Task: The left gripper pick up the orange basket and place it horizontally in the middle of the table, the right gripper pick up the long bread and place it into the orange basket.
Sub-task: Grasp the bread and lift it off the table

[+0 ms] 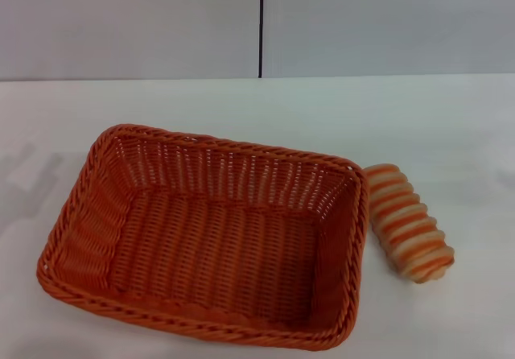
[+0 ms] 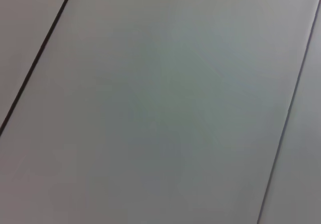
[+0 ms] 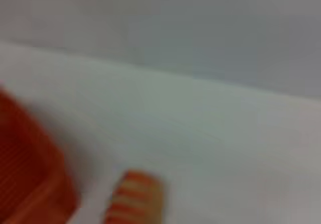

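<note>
The orange basket [image 1: 209,238] rests empty on the white table [image 1: 257,109], left of centre and close to the front edge, turned slightly askew. Just off its right rim lies the long bread [image 1: 409,222], cream and orange striped, on the tabletop. In the right wrist view a corner of the orange basket [image 3: 30,179] and one end of the long bread [image 3: 135,196] appear blurred. Neither gripper shows in any view. The left wrist view shows only grey wall panels.
A grey panelled wall [image 1: 257,21] with a dark vertical seam stands behind the table's far edge. The wall panels [image 2: 160,103] fill the left wrist view. White tabletop stretches behind and to the right of the bread.
</note>
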